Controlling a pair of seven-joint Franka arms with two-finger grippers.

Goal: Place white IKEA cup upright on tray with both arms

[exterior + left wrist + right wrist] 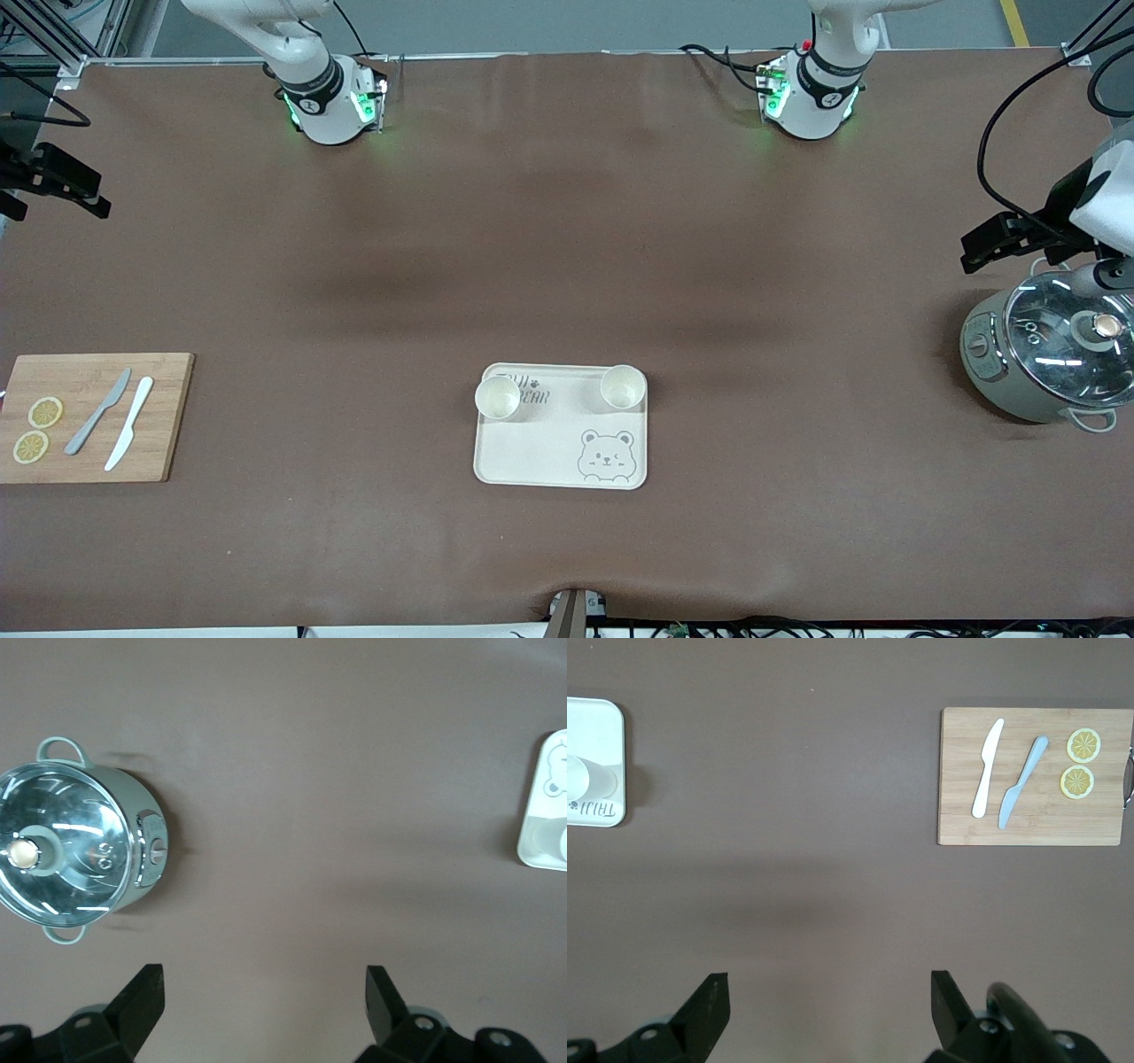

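Taking 12 o'clock as the side toward the robots' bases, the flat cream rectangular tray (540, 452) with the grey bear face (605, 455) lies mid-table. Two white plastic cups stand upright on it, mouths up. One cup (623, 386) stands in the 1 o'clock corner, well inside the rim. The other cup (498, 397) sits at the 11 o'clock corner, partly covering the lettering, and it looks very close to the raised rim, perhaps overlapping it.

The left gripper (264, 979) hangs over bare brown table beside the grey-green glass-lidded pot (1045, 354), at 3 o'clock from the tray. Its fingers are spread wide and hold nothing. The right gripper (830, 983) waits at the right arm's end of the table, out toward 9 o'clock. It is also spread and empty, with the wooden cutting board (89, 443) in its wrist view.

The placing looks done, so the risks are small:
- If the 11 o'clock cup's base rests partly on the rim, it stands tilted, and a jolt to the table or tray could tip it off the edge.
- A low sweep by either arm across the middle could clip a light cup and knock it over.
- A careless swing of the left arm could strike the pot's lid.
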